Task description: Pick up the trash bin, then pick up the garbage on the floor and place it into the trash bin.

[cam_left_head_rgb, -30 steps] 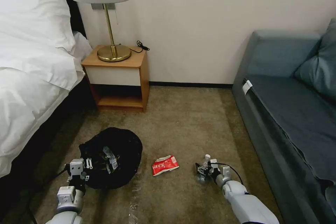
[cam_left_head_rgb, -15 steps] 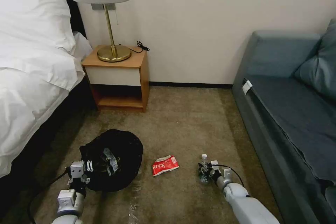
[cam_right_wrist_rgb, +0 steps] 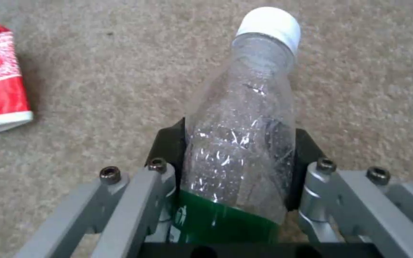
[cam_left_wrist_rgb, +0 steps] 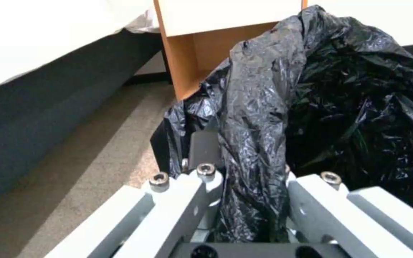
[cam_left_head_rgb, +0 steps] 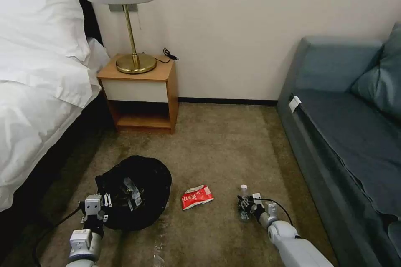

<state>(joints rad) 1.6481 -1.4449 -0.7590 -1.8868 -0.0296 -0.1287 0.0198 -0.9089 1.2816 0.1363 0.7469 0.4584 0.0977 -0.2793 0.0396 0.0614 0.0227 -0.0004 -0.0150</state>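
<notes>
- Between the padded fingers of the right gripper (cam_right_wrist_rgb: 237,172) sat the clear bottle (cam_right_wrist_rgb: 245,143), clamped at mid-body, white cap pointing away from the wrist, low over the carpet (cam_left_head_rgb: 217,150).
- The left gripper (cam_left_wrist_rgb: 245,186) was clenched on a fold of the black liner bag (cam_left_wrist_rgb: 312,107) at the near rim of the trash bin (cam_left_head_rgb: 133,192), beside the bed (cam_left_head_rgb: 37,91).
- The red-and-white packet (cam_left_head_rgb: 197,196) lay on the carpet between bin and bottle, untouched.
- Risk, as a judgement: the thin, smooth bottle could crush or slip out during transfer; the liner could pull off the rim, since the grip held mostly plastic film.
- The right wrist view showed the bottle's green label and pad contact; the head view showed bin-to-bottle spacing, the nightstand (cam_left_head_rgb: 140,91) and the sofa (cam_left_head_rgb: 346,125).
</notes>
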